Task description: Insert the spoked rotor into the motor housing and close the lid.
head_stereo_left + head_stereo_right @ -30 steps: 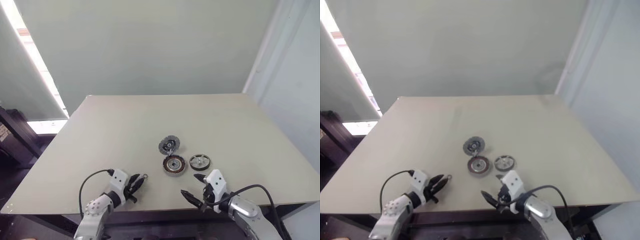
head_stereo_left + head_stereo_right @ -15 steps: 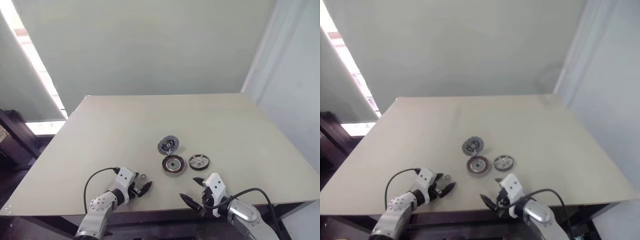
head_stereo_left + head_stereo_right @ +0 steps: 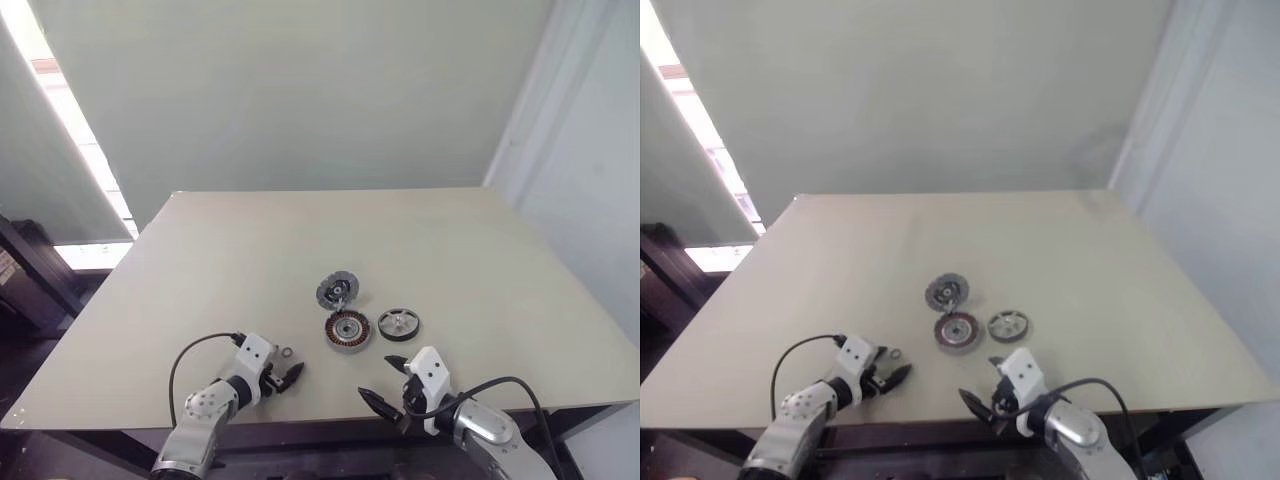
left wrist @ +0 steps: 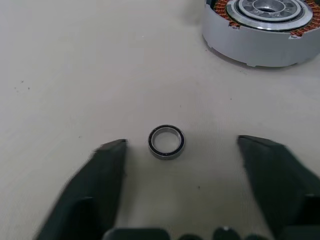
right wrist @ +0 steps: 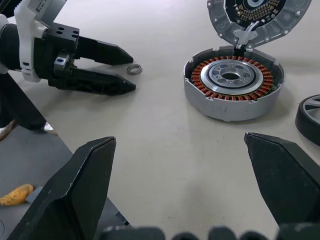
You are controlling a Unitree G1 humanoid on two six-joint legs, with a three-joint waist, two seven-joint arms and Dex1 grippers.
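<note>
- The left gripper (image 4: pixel 180 150) now stands with its black fingers apart on the tabletop (image 3: pixel 230 260), and a small metal ring (image 4: pixel 166 142) lies flat between the fingertips, touching neither — a second ago that ring sat pinched at the tip of this gripper, so it has just been let go.
- From the head views the ring (image 3: pixel 287 352) rests just beside the left gripper's far finger, loose on the tabletop and well short of the other parts.
- The right gripper (image 3: pixel 384 380) has not changed — its fingers are spread wide and hold nothing, and it hangs near the front edge.
- Just ahead of the right gripper sits the motor housing (image 5: pixel 233 82), copper windings up and its silver centre bare; nothing is seated in it.
- The spoked rotor (image 3: pixel 399 323) lies flat just beyond the right gripper, beside the housing and apart from it.
- The lid (image 3: pixel 338 291) lies on the far side of the housing from both grippers; in the right wrist view it leans tilted against the housing's far rim.
- My reading: the release frees the left gripper, but the task proper is not yet begun — the rotor needs picking up first, and the right gripper is the nearer one.
</note>
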